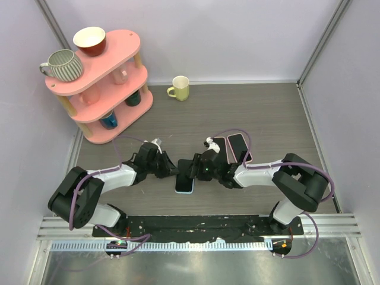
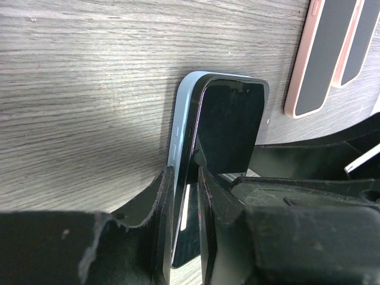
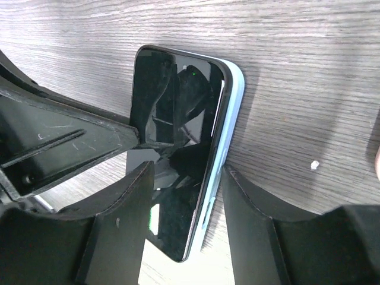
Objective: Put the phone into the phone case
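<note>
A black phone (image 1: 184, 173) lies in a light blue case (image 1: 184, 189) on the wooden table, between both arms. In the left wrist view the phone (image 2: 231, 124) stands slightly tilted up out of the case (image 2: 181, 119), whose blue rim shows along one long side. My left gripper (image 2: 184, 172) is shut on the near long edge, one finger outside the case rim and one on the screen. My right gripper (image 3: 189, 172) is open and straddles the phone (image 3: 172, 119) from the other side; one finger touches the case's blue side (image 3: 234, 113), the other stands over the screen.
Two more phones lie side by side behind the right gripper, one in a pink case (image 1: 219, 145) and one beside it (image 1: 238, 145). A pink shelf (image 1: 133, 44) with mugs stands at the back left. A yellow mug (image 1: 179, 88) stands at the back.
</note>
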